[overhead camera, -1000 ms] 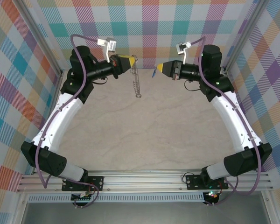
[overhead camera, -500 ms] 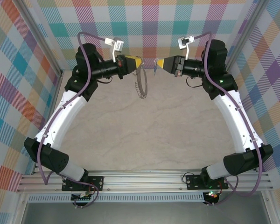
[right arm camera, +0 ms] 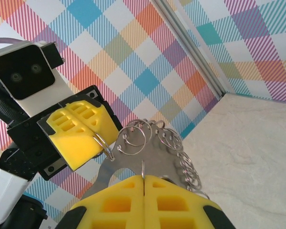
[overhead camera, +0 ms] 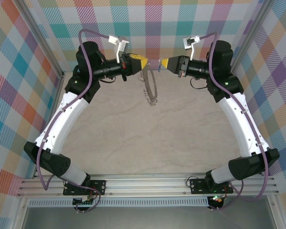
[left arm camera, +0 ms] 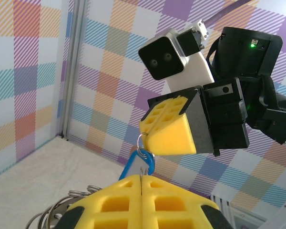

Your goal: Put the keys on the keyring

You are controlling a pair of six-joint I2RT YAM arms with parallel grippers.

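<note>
The left pincer [overhead camera: 139,62] is clamped shut on the large thin grey metal hoop [right arm camera: 155,153], which hangs below it. Tip-to-tip opposite, the right pincer [overhead camera: 164,63] pinches the tiny silvery ring with blue oval plastic tag [left arm camera: 140,163].

Yellow-tipped left pincer [overhead camera: 141,62] and right pincer [overhead camera: 164,63], blue key [left arm camera: 139,164] tag, silvery-grey keyring [right arm camera: 148,152], pastel plaid walls [overhead camera: 19,71], beige marbled table [overhead camera: 148,138].

No text, number or brand can be read anywhere (the white slip in the key tag [left arm camera: 139,164] looks blank).

Free room over tabletop [overhead camera: 148,143], walls [overhead camera: 19,71] nearby
</note>
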